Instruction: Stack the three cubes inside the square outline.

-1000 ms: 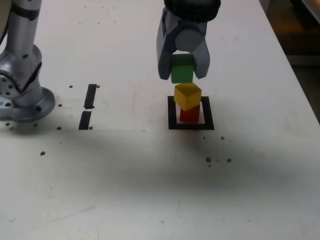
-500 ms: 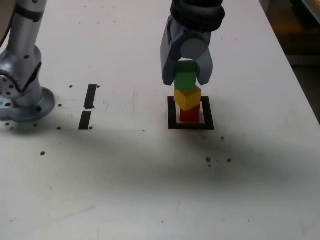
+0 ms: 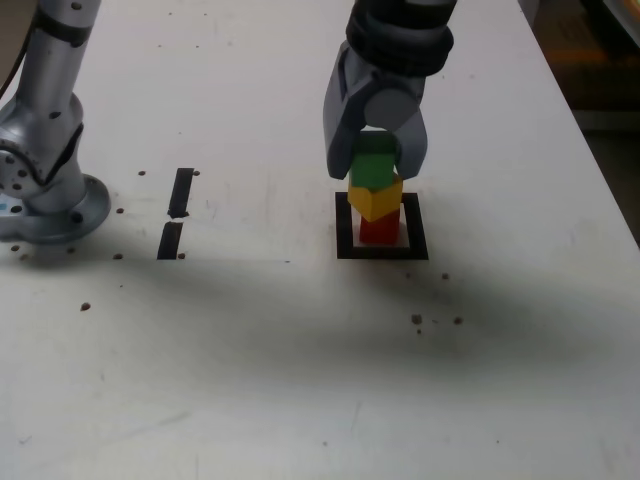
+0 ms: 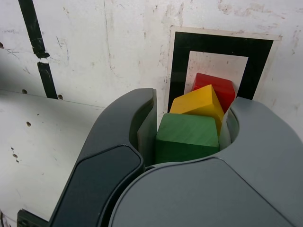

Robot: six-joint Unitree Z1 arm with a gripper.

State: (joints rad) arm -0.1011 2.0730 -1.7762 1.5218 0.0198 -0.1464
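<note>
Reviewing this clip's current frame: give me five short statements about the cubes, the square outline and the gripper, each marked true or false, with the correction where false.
1. The red cube is the lowest of the stack and stands inside the square outline. True.
2. The yellow cube sits squarely aligned with the cube under it. False: it is turned at an angle to the red one.
3. The green cube lies on the table outside the frame. False: it sits on the yellow cube, between the jaws of the gripper.
4. Two short black strips lie towards the exterior view's left of the outline. True.
5. The stack runs green, red, yellow from the top. False: green, yellow, red.
</note>
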